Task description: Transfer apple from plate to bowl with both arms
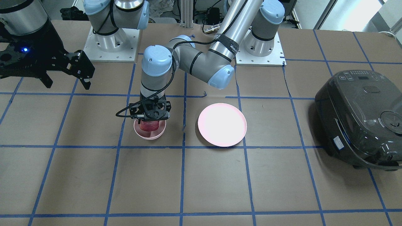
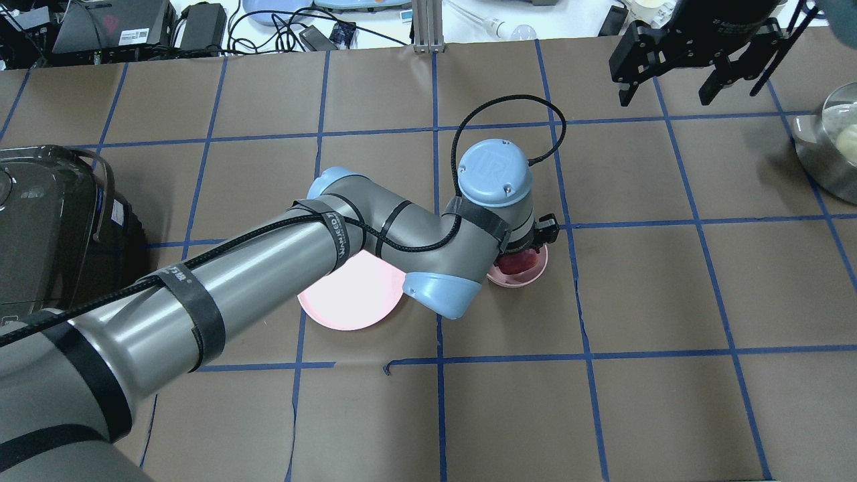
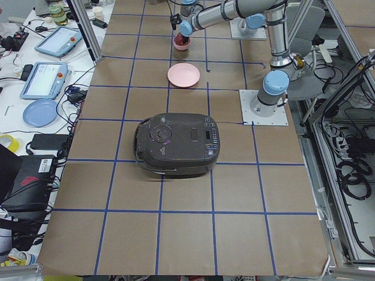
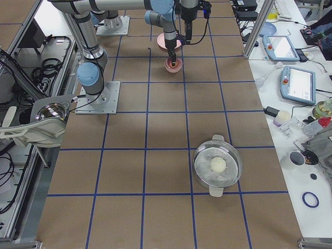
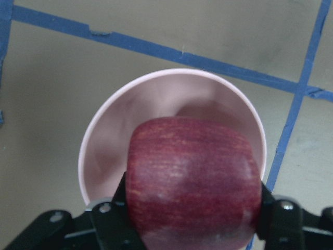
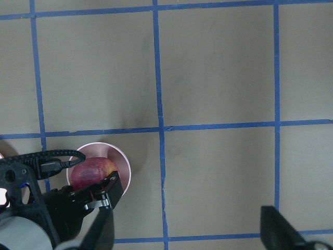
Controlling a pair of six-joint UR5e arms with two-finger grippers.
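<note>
L gripper point(image 1: 152, 118) releasing apple point(image 5: 192, 177) over bowl point(image 5: 87, 156); plate point(image 1: 222, 124) just beside. R gripper point(image 2: 668, 87) jaws apart, well off, open table point(image 1: 220, 188) btwn. Arm-strap lettering too blurred to read.

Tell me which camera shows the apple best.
The left wrist view: the apple fills it, streaks clear, being released by the left gripper over the bowl. Front and right wrist views show a small red patch; overhead, the left arm hides most; side views, a speck.
</note>
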